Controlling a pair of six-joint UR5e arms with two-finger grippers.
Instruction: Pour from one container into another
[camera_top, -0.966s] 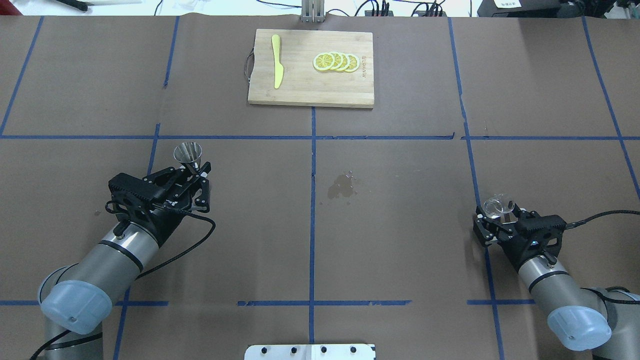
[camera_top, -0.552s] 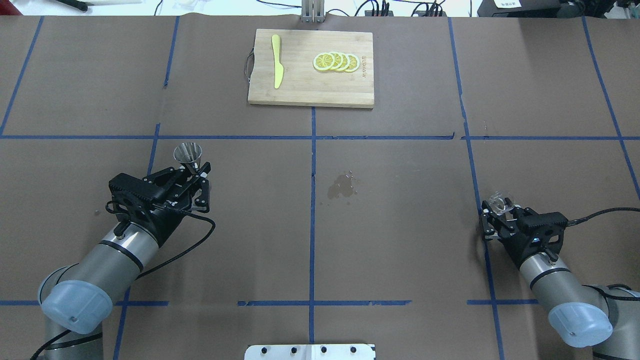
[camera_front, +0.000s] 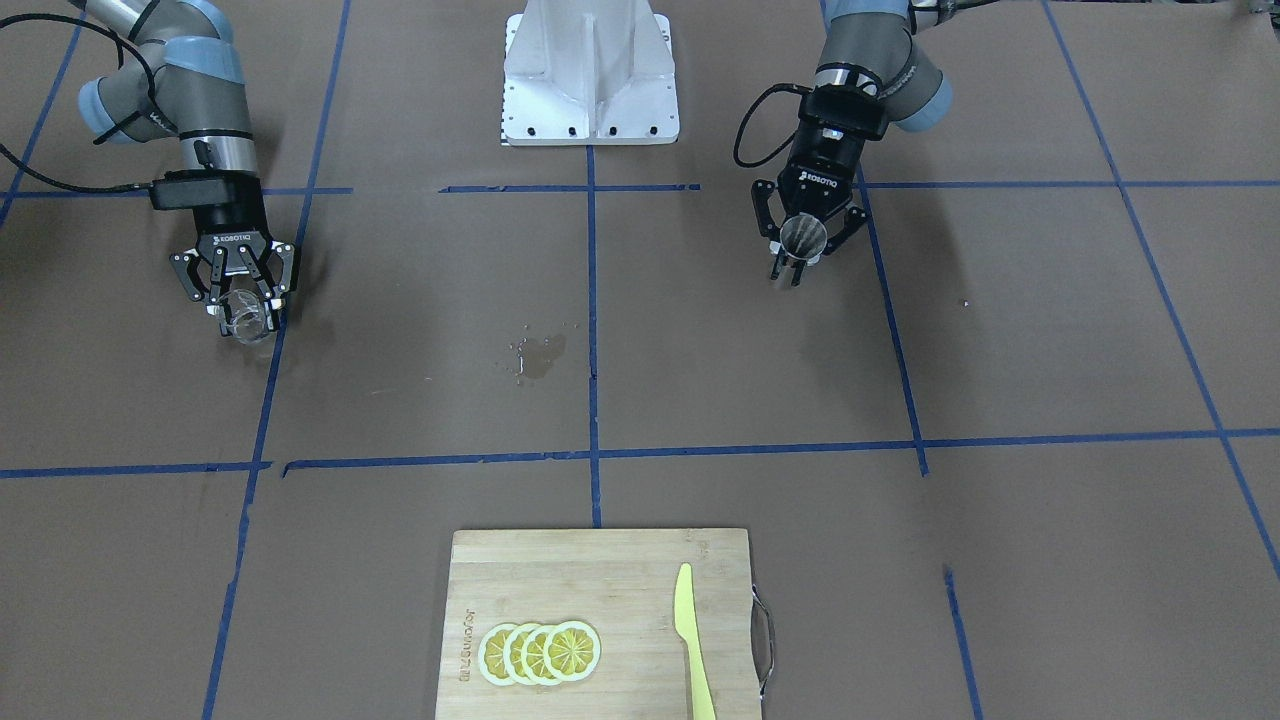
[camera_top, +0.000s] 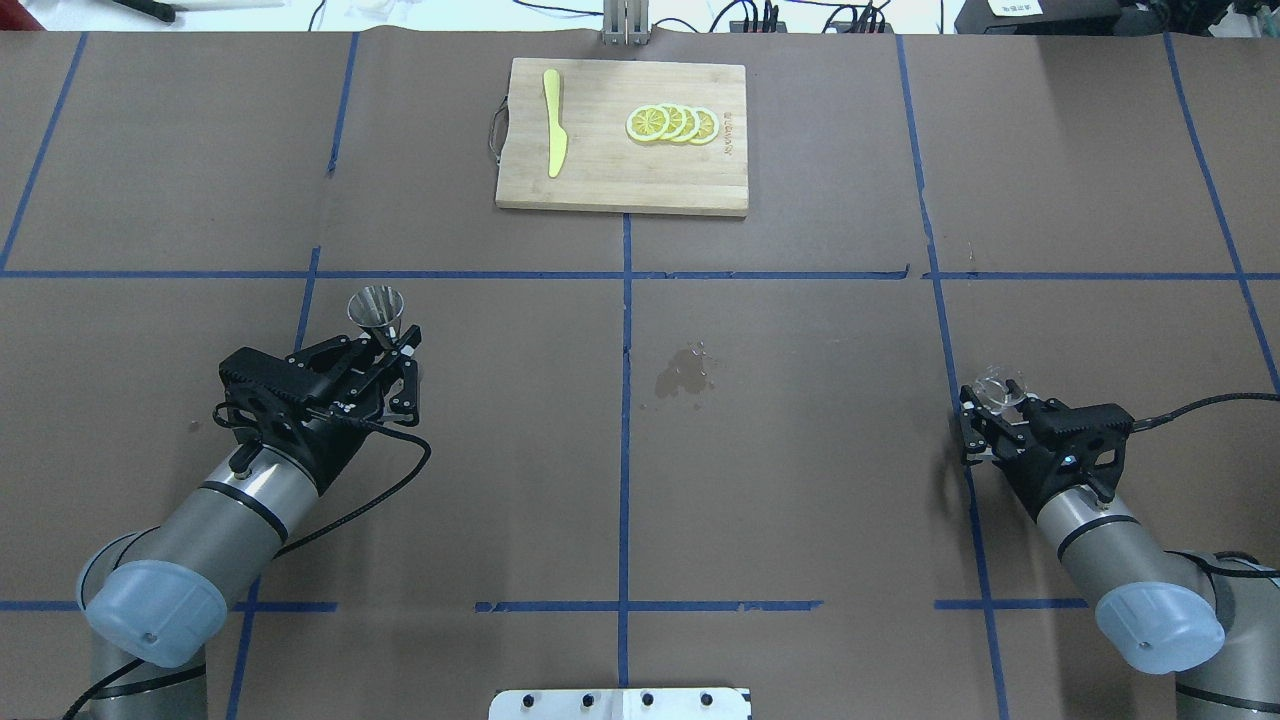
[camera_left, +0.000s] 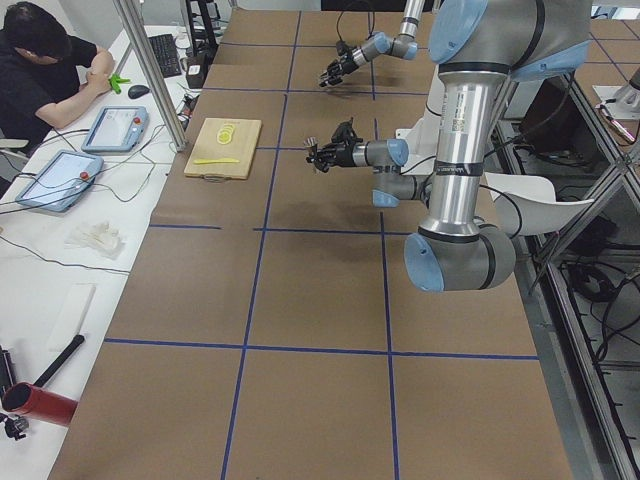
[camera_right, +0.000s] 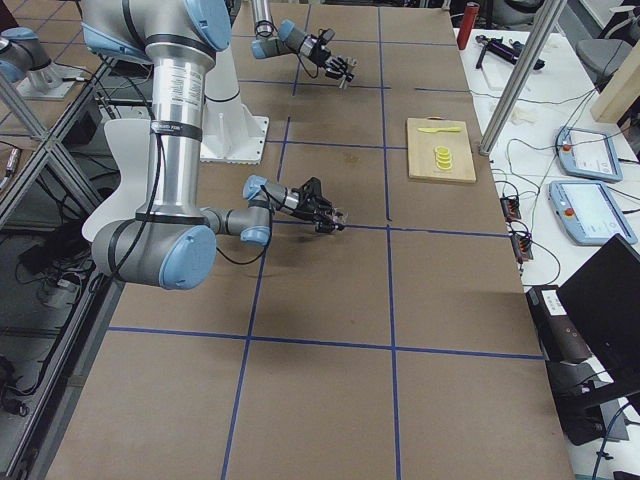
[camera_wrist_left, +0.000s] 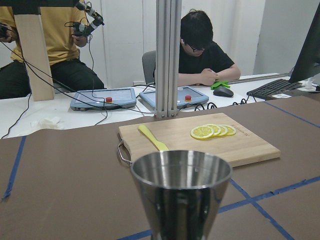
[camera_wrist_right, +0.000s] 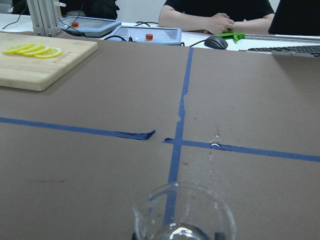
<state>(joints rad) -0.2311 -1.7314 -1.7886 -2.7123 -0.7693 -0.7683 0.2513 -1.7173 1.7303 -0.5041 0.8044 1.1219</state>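
Left tool (camera_top: 392, 342) clamps jigger (camera_top: 376, 304) at waist — axis vertical, mouth up; right tool (camera_top: 1003, 408) grips glass cup (camera_top: 998, 388), upright.

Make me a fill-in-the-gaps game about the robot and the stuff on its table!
The left gripper is shut on the hourglass-shaped metal ____. The right gripper is shut on the clear glass ____. The knife on the cutting board is coloured ____. Beside it lie ____ lemon slices.
Missing words: jigger; cup; yellow; four.
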